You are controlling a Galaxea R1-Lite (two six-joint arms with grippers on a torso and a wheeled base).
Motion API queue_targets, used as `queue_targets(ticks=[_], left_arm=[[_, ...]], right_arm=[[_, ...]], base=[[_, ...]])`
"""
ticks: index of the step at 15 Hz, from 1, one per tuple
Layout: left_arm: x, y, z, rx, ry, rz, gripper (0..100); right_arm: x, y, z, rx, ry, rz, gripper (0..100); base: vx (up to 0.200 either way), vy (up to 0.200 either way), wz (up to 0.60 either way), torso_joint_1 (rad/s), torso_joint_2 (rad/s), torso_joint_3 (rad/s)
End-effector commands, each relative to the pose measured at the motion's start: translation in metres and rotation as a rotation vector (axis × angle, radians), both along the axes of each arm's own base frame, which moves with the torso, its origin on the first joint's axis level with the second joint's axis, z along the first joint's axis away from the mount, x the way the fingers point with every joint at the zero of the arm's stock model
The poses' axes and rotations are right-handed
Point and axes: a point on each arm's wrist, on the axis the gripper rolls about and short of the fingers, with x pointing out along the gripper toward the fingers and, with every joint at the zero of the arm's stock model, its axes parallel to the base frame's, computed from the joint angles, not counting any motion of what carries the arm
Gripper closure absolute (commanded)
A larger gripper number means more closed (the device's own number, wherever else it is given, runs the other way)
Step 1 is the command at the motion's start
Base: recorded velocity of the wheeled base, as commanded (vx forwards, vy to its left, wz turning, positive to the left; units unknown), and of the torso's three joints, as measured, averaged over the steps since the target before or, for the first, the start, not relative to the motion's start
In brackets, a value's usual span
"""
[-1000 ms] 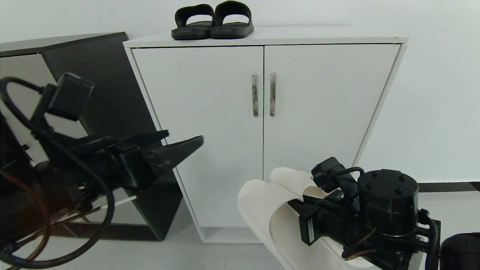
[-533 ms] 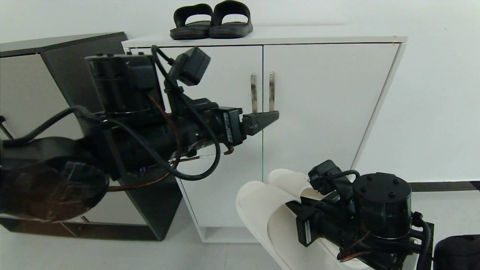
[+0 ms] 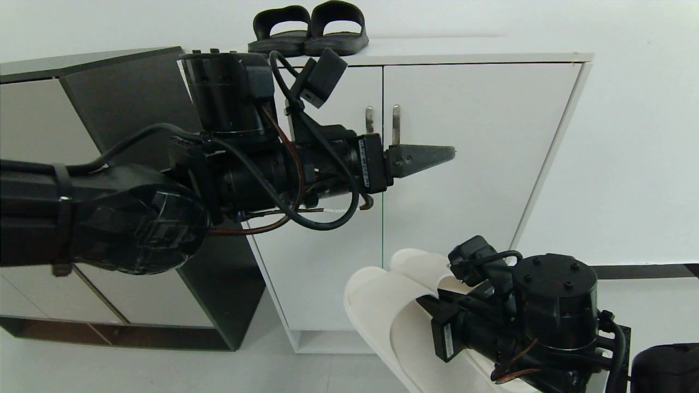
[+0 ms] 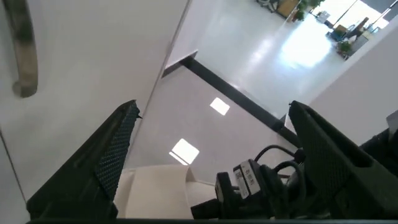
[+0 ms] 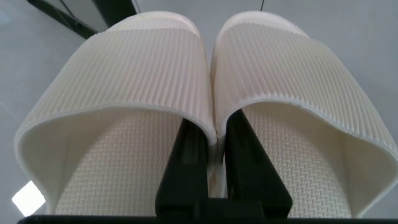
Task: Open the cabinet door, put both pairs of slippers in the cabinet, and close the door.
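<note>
One pair [image 3: 308, 30] sits on the cabinet [image 3: 480, 164] top near its left end, the left gripper [image 3: 448, 154] is before the right door beside the handles [image 3: 396, 123], and the right gripper [image 5: 213, 155] holds the other pair [image 3: 382, 305] lower down, before that door.

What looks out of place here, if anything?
Only the pair of black slide slippers sitting on top of the white two-door cabinet, an odd spot for shoes. Both doors are shut and straight; nothing is spilled or damaged.
</note>
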Motion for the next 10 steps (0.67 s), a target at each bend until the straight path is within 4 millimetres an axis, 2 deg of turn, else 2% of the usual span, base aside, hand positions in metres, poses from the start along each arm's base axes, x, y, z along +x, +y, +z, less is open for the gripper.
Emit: queue_targets(ticks=[1,5,10], left_arm=[[0.010,-0.006,0.001,-0.009,-0.007,0.009,0],[0.020,-0.012,0.006,-0.026,-0.023,0.108,0],[0.034,-0.008,0.006,-0.007,0.001,0.178,0]], right_arm=[[0.000,-0.001,0.001,0.002,-0.003,-0.001,100],[0.000,-0.001,0.001,0.002,-0.003,-0.003,100],[-0.001,-0.002,0.003,0.004,-0.009,-0.005,100]], base=[[0.000,0.000,0.00,0.000,0.00,0.000],[0.000,0.000,0.00,0.000,0.00,0.000],[0.000,0.000,0.00,0.000,0.00,0.000]])
